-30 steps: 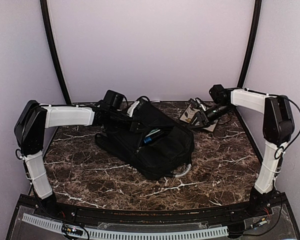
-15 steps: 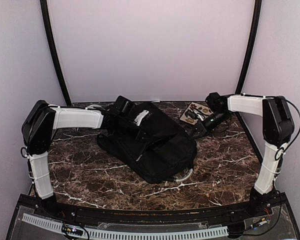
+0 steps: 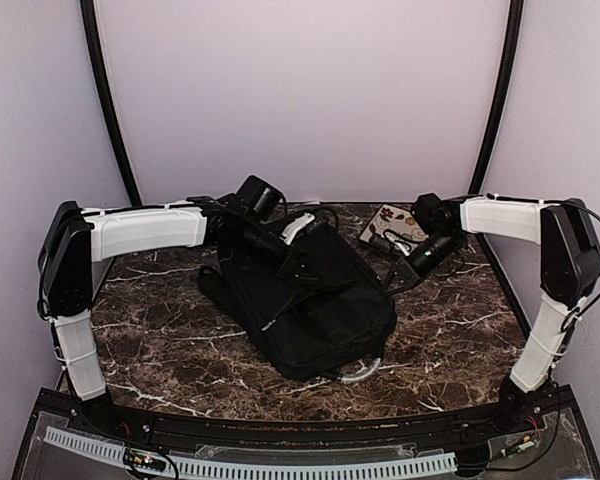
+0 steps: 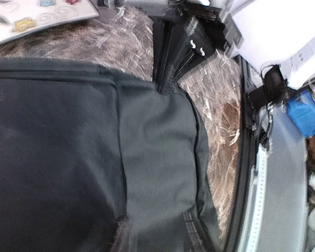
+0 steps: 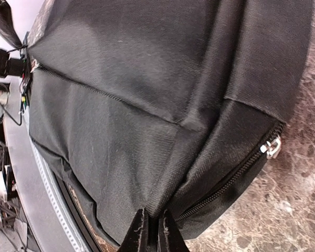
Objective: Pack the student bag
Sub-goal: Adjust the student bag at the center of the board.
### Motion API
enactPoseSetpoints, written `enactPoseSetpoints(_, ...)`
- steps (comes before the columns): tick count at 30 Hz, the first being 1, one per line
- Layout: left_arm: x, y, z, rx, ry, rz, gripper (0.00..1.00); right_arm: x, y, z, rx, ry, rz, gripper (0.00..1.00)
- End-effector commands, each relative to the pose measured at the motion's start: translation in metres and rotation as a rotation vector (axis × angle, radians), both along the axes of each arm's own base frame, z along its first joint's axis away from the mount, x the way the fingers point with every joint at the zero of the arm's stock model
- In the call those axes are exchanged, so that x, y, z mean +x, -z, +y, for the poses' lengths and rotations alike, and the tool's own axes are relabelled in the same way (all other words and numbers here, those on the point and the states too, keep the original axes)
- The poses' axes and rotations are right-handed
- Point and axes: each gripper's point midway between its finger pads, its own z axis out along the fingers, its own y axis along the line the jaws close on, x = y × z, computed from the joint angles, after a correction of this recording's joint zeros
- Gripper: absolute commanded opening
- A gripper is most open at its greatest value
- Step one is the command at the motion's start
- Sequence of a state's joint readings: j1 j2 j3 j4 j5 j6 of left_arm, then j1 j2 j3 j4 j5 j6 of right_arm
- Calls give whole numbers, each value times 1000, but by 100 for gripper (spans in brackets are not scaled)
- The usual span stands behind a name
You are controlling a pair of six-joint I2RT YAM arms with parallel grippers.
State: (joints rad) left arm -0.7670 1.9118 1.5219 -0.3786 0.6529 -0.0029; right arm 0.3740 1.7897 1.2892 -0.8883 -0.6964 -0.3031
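The student bag (image 3: pixel 310 305) is a large black backpack lying in the middle of the marble table. My left gripper (image 3: pixel 292 255) is at its back upper part. In the left wrist view the bag's fabric (image 4: pixel 94 157) fills the lower left of the frame, bunches toward the bottom and hides my fingers. My right gripper (image 3: pixel 392 278) is at the bag's right edge. In the right wrist view its fingertips (image 5: pixel 142 231) are pinched shut on a fold of the bag (image 5: pixel 147 105), beside a zipper with a metal pull (image 5: pixel 273 145).
A flat card with small coloured pieces (image 3: pixel 388 225) lies at the back right; it also shows in the left wrist view (image 4: pixel 37 16). A clear curved piece (image 3: pixel 365 370) sticks out under the bag's near edge. Black frame posts stand at both back corners.
The bag's opening, where a blue item showed, is now covered by fabric. My left arm moved right with the bag. My right gripper came down from the card to the bag's right edge.
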Motion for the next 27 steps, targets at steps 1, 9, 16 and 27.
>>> enactPoseSetpoints(1,16,-10,3,5,-95,-40,20,-21,-14,9,70,-66,2,10)
enactPoseSetpoints(9,15,45,-1,6,-150,78,9,-18,-12,10,66,-59,-8,12)
enactPoseSetpoints(16,15,86,14,74,-215,82,14,-17,-6,9,57,-54,-10,13)
enactPoseSetpoints(27,28,27,29,40,-319,-47,31,7,-42,2,-5,-49,-184,18)
